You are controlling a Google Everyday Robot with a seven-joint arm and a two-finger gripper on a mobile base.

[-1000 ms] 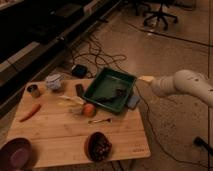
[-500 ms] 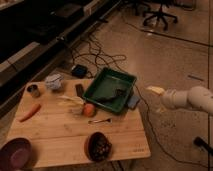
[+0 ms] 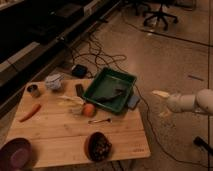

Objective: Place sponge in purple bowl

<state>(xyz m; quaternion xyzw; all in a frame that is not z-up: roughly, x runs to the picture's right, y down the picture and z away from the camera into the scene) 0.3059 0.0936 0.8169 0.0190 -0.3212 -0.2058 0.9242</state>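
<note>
The sponge (image 3: pixel 133 102) is a small blue-grey block lying on the wooden table (image 3: pixel 60 135), against the right side of the green tray (image 3: pixel 110 90). The purple bowl (image 3: pixel 17 154) stands at the table's near left corner, and nothing shows inside it. My gripper (image 3: pixel 161 95) hangs off the table's right side, above the floor, to the right of the sponge and apart from it. The pale arm (image 3: pixel 192 103) behind it comes in from the right edge. Nothing shows in the gripper.
On the table are a dark brown bowl with dark contents (image 3: pixel 99 146), an orange (image 3: pixel 89 110), a carrot (image 3: pixel 29 112), a metal cup (image 3: pixel 33 90), a crumpled bag (image 3: pixel 53 81), a dark phone-like object (image 3: pixel 80 90) and a utensil (image 3: pixel 100 120). Cables (image 3: pixel 95 57) lie on the floor behind the table.
My gripper and arm have drawn back to the right and slightly down, away from the tray and off the table's edge. The sponge and the bowls have not moved.
</note>
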